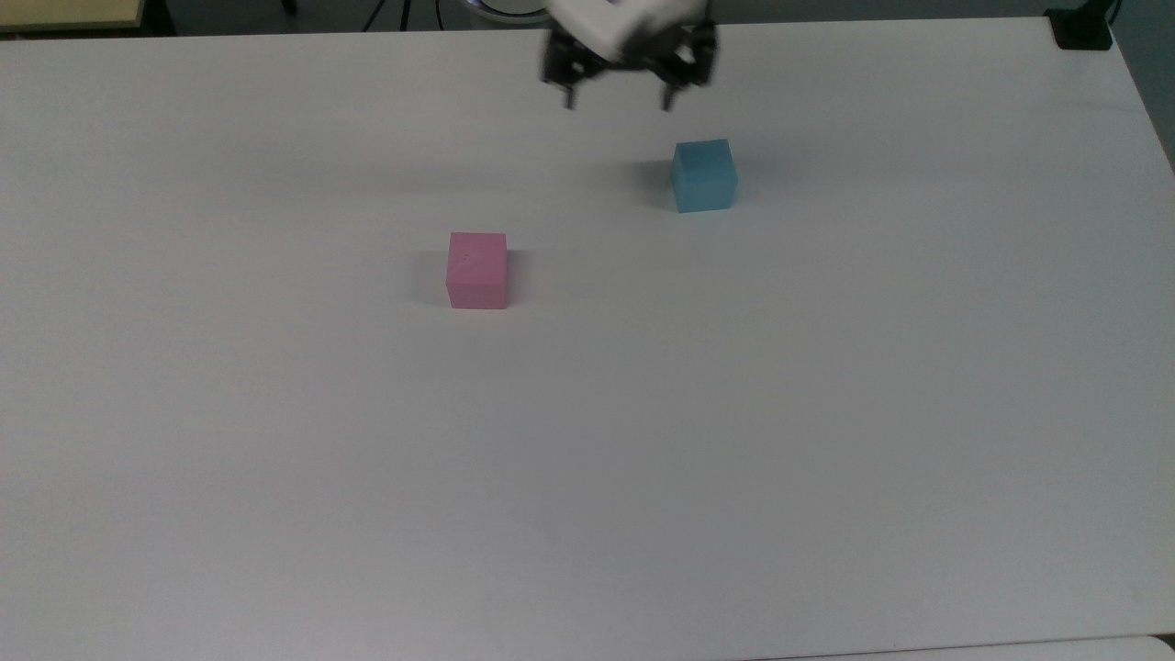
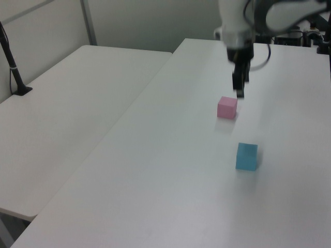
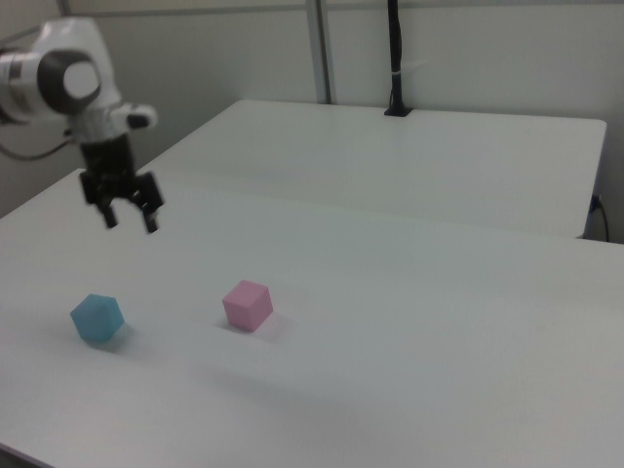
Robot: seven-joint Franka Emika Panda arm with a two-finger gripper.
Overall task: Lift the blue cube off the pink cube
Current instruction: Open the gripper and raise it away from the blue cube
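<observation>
Pincer (image 1: 617, 96) hangs wide open and empty above the counter (image 1: 643, 441); blue cube (image 1: 704, 175) sits well apart from pink cube (image 1: 477, 270); job probably done, so I'd retreat clear.

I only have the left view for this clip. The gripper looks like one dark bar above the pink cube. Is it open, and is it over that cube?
Observer: Open. In the right view the gripper shows two spread fingers with nothing between them.
Operator: Is it over the pink cube?
Observer: No. In the top view the gripper hangs near the table's far edge, with the pink cube well below it in the picture.
Operator: And the blue cube?
Observer: In the top view the blue cube sits on the table, apart from the pink cube and to its upper right.
</observation>
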